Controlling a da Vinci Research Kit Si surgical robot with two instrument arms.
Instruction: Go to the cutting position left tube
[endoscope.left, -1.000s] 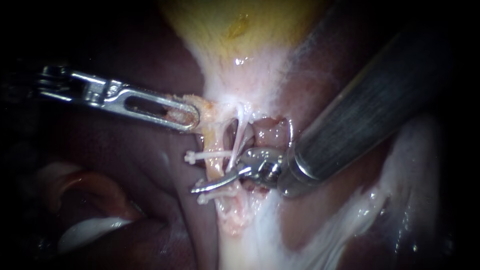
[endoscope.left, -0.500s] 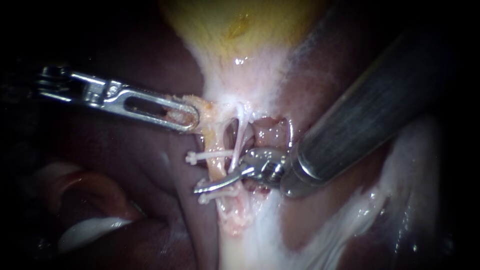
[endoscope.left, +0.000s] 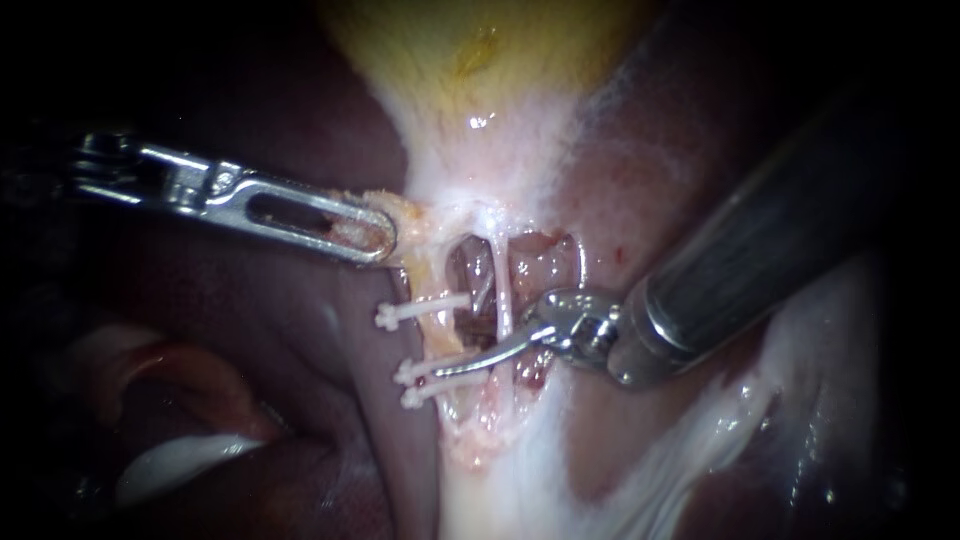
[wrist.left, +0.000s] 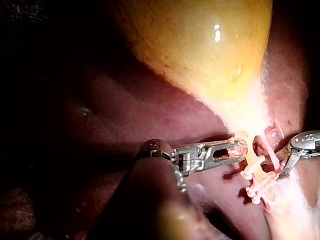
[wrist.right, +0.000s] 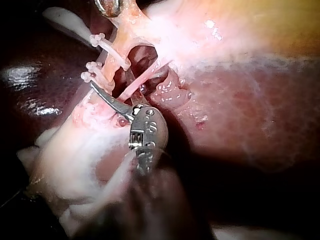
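The left tube (endoscope.left: 432, 335), yellowish, carries three white clips: one higher (endoscope.left: 415, 313) and two lower (endoscope.left: 412, 397). My right instrument (endoscope.left: 448, 342) comes in from the upper right with its thin curved blades open. One blade lies across the front of the left tube just above the middle clip; the other sits in the window behind it. The thin white right tube (endoscope.left: 500, 290) runs straight beside them. My left instrument (endoscope.left: 375, 235) is shut on the tissue at the top of the left tube. The wrist views show the same: right blades (wrist.right: 110, 81), left instrument (wrist.left: 239, 149).
The yellow gallbladder (endoscope.left: 480, 60) narrows down to the tubes. Dark red liver (endoscope.left: 250, 330) lies on both sides. White fatty tissue (endoscope.left: 520, 470) continues below the clips. The right instrument's thick shaft (endoscope.left: 760, 250) covers the liver at the right.
The right instrument has drawn back to the right, and its front blade still lies at about the same height, by the middle clip. The right tube, bent before, now hangs straight. The left instrument has not moved.
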